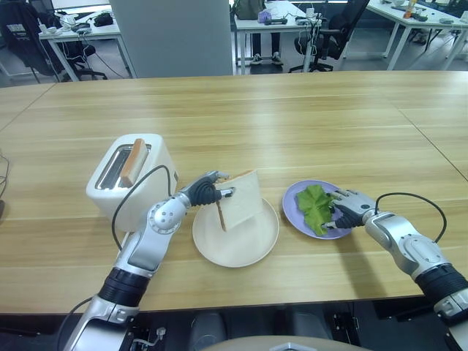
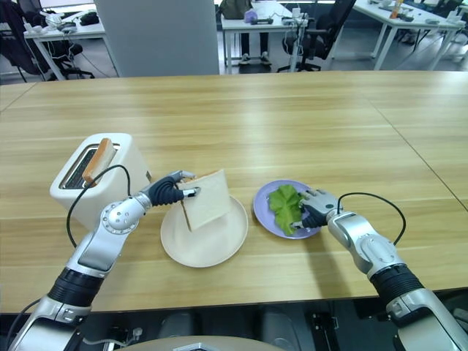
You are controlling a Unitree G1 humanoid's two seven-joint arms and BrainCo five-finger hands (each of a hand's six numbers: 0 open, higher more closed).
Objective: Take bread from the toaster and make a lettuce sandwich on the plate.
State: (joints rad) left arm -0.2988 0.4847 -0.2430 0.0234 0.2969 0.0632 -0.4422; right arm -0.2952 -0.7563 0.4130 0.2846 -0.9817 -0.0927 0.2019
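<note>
Left robot hand (image 1: 208, 193) pinches likely soft bread slice (image 1: 245, 199) by its edge over plate (image 1: 245, 252); right robot hand (image 1: 352, 208) meets limp-looking lettuce (image 1: 314, 208), grip unclear

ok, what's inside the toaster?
One bread slice stands in the toaster's right slot, its top sticking out. The left slot looks empty from above. The slots' depths and the slice's lower part are hidden.

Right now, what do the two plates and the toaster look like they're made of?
Cream plate: matte surface, probably plastic or ceramic. Purple plate: same dull finish, likely plastic. Toaster: smooth cream shell, probably plastic, with shiny metal around the slots.
</note>
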